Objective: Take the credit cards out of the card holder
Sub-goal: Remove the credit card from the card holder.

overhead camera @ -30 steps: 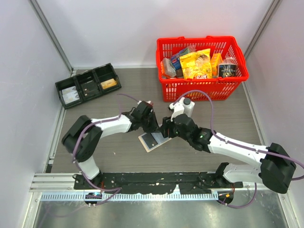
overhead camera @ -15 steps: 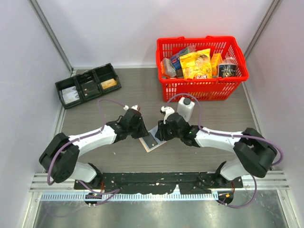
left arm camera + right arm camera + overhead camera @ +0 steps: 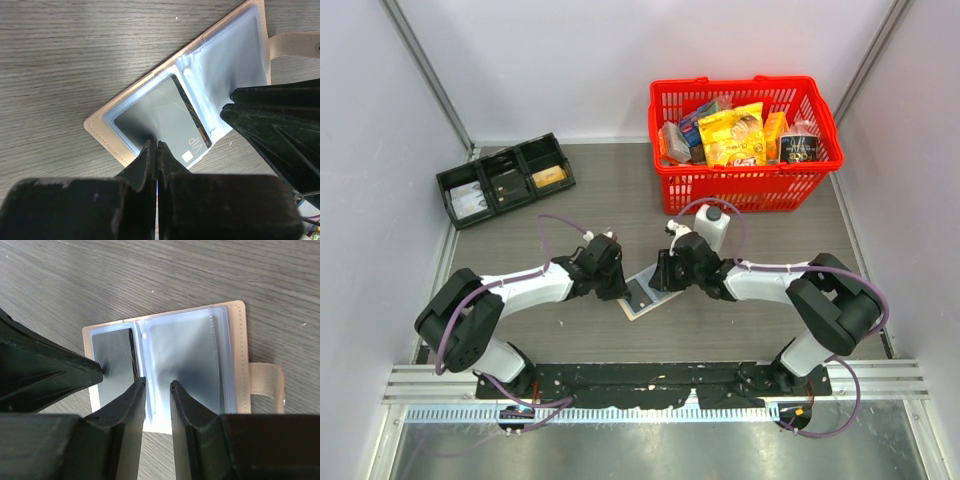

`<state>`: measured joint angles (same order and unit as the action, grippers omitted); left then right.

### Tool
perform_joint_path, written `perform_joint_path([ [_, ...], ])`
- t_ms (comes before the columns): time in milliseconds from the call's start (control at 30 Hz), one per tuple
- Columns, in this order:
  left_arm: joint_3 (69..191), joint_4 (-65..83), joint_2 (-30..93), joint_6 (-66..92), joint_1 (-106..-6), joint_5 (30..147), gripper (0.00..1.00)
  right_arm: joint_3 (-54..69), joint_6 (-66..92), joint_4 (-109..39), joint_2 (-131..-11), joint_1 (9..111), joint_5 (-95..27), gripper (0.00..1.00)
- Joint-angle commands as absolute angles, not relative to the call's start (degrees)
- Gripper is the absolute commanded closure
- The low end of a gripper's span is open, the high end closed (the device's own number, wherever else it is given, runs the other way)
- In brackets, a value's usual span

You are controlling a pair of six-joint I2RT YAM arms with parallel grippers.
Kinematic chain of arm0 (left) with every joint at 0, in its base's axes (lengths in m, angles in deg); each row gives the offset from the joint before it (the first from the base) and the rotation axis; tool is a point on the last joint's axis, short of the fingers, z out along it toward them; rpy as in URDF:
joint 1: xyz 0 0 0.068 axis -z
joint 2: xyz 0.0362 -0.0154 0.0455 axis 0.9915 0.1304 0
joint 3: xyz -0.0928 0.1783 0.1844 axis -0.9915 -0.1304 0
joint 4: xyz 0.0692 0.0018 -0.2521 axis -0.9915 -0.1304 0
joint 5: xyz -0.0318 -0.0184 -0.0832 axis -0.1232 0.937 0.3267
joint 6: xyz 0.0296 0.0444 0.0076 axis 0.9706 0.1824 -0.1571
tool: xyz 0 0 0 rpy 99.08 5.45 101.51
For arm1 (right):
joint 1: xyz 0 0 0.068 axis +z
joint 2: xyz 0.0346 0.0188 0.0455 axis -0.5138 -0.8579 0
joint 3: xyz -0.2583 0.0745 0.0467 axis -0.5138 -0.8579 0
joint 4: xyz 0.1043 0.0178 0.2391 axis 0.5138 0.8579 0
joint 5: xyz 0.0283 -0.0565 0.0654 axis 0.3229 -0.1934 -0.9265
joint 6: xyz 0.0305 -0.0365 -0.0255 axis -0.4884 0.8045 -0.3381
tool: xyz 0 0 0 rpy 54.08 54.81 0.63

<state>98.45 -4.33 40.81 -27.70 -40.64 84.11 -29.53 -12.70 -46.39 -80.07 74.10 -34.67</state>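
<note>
The card holder (image 3: 643, 297) lies open on the wood table, tan-edged (image 3: 100, 127) with blue plastic sleeves (image 3: 185, 350) and a tan tab (image 3: 265, 382). A dark grey credit card (image 3: 155, 110) marked VIP sits in its left sleeve, also seen as a dark panel (image 3: 112, 360) in the right wrist view. My left gripper (image 3: 157, 145) is shut, its tips pressing down on that card. My right gripper (image 3: 156, 385) stands over the sleeves by the fold, jaws a narrow gap apart, nothing gripped. The two grippers (image 3: 617, 283) (image 3: 666, 278) face each other across the holder.
A red basket (image 3: 750, 185) full of groceries stands at the back right. A white bottle (image 3: 712, 228) stands just behind the right gripper. A black three-compartment tray (image 3: 505, 180) sits at the back left.
The right arm has come down onto the card holder and the left has moved left and toward the front, low over the table. The left jaws closed fully; the right jaws narrowed.
</note>
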Motion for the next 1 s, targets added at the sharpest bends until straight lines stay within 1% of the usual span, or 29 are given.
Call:
perform_joint_path([
  [0,97.62,-7.28,42.43,-26.85,-41.64,83.07,1.00,-30.59,-15.10,-48.30,-78.94,73.72,-36.41,0.69],
  [167,98.06,-7.81,42.70,-24.65,-42.52,83.42,1.00,-30.42,-16.59,-53.22,-78.41,73.98,-41.51,0.69],
  [433,98.93,-9.30,40.15,-21.40,-44.45,84.29,0.99,-28.40,-16.69,-54.81,-81.30,74.69,-43.02,0.69],
  [700,99.11,-8.60,36.02,-25.08,-43.93,87.72,0.85,-31.03,-17.65,-53.85,-82.27,74.69,-40.99,0.71],
  [900,101.31,-9.74,36.10,-25.88,-42.79,88.78,0.77,-32.79,-18.18,-53.76,-81.48,74.60,-42.22,0.71],
  [967,101.75,-10.27,37.33,-25.79,-42.70,89.22,0.77,-32.70,-18.35,-53.84,-81.57,74.78,-43.10,0.71],
])
